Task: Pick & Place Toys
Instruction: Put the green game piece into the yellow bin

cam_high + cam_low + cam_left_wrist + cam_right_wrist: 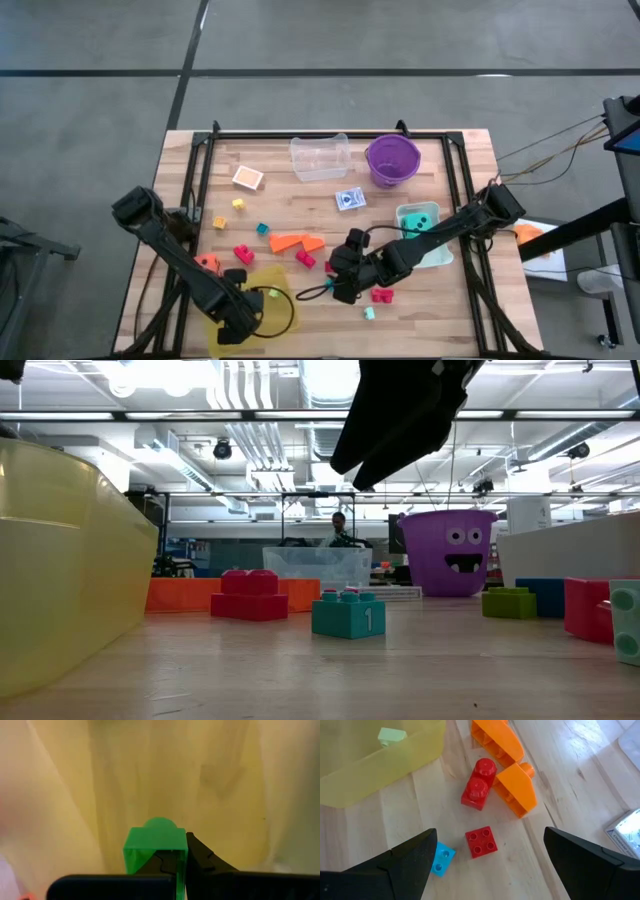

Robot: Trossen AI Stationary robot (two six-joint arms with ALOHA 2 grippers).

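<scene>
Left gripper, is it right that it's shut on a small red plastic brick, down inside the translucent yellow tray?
Not quite: the brick is green, not red. The left wrist view shows the left gripper shut on a small green plastic brick, with the translucent yellow tray walling it all round. The rest holds.

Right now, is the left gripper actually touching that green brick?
Touching. The left wrist view shows the left gripper closed on the green brick, with a dark finger pressed flat against its side, above the yellow tray.
</scene>
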